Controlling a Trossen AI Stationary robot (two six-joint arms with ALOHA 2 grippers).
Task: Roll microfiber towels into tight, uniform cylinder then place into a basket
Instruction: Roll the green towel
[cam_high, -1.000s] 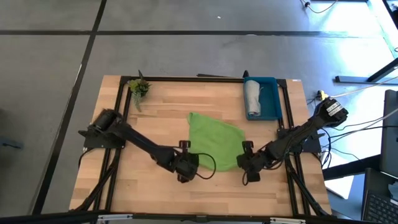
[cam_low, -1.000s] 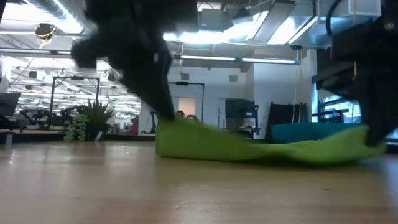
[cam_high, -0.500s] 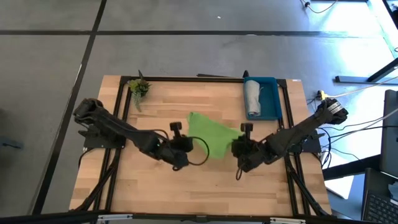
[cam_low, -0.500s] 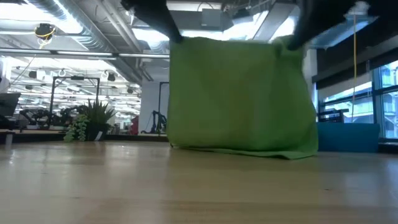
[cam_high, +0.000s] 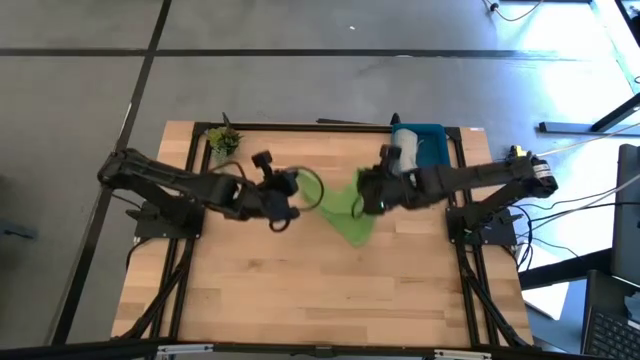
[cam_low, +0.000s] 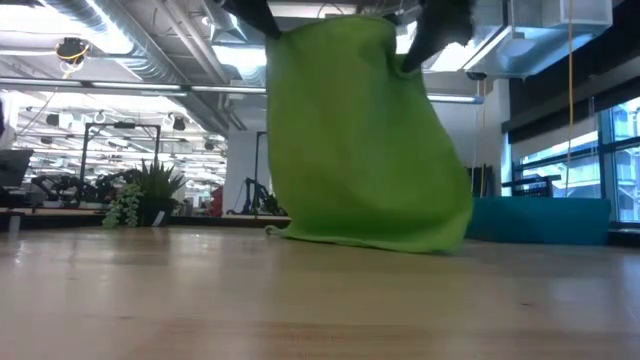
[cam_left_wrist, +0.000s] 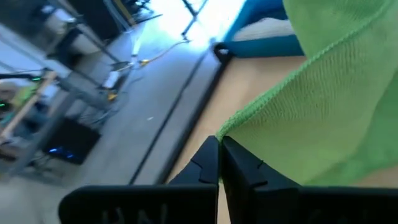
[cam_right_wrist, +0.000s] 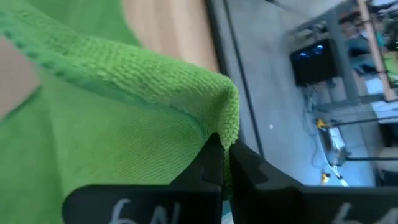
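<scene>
Two dark robot arms reach in over a wooden counter (cam_high: 250, 290) and hold a bright green towel (cam_high: 350, 208) up between them. The left gripper (cam_high: 283, 190) is closed on one top corner of the towel. The right gripper (cam_high: 368, 192) is closed on the other top corner. Both wrist views show the towel's hemmed edge pinched between shut fingers.

From counter height, the towel hangs like a curtain from the two grippers above. Its bottom edge drags on the wood and trails toward the right arm's side. From above it appears as a narrow green wedge, since most of it hangs straight down. Its held top edge runs left to right across the counter, between the two grippers, and both arms are equally near it, each at its own corner.

The blue basket (cam_high: 438, 160) sits at the far right corner of the counter, just behind the right gripper. A rolled grey towel (cam_high: 406, 160) already lies inside it, along its left wall. A small plant sprig (cam_high: 223, 142) lies at the far left corner, well apart from the work.

By my reading, the green towel is not yet rolled. It likely needs to be laid flat on the open wood nearer the front before rolling. The held top edge, lying crosswise, looks like the natural line to roll along. The basket is closer to the right arm.
</scene>
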